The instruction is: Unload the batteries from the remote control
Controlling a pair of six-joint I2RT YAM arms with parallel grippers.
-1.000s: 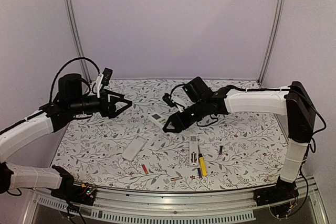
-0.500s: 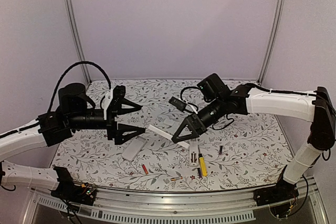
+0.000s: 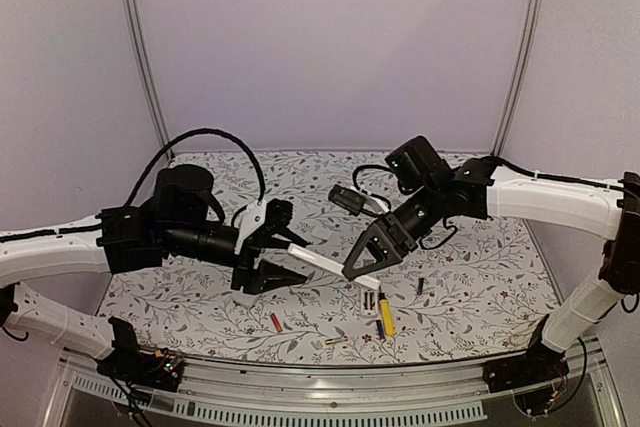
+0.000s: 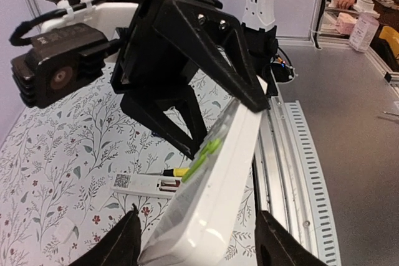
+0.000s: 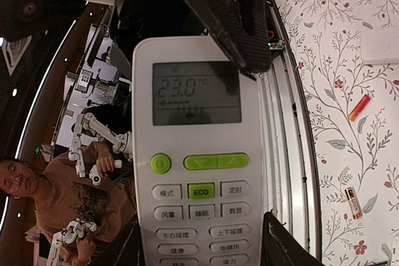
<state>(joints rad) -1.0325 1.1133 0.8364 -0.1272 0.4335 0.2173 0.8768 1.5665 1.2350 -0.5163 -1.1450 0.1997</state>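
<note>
The remote control (image 3: 318, 260), white with green buttons and a lit display, hangs above the table between the two arms. My right gripper (image 3: 352, 265) is shut on its button end; in the right wrist view both fingers press the sides of the remote (image 5: 196, 154). My left gripper (image 3: 298, 255) straddles the other end, open, with a gap on each side of the remote (image 4: 218, 172). Batteries lie loose on the floral table: a red one (image 3: 275, 322), a gold one (image 3: 335, 340) and a dark one (image 3: 421, 286). The red one (image 5: 359, 108) also shows from the right wrist.
A second white remote (image 4: 146, 183) with an open battery bay lies on the table under the held one, next to a yellow-handled tool (image 3: 385, 315). A flat white piece (image 5: 380, 45) lies farther left. The metal rail (image 3: 330, 402) runs along the near edge.
The right gripper has lifted the remote off the table and carried it toward the middle. The left arm has swung right, and its jaws have come round the remote's free end and narrowed.
</note>
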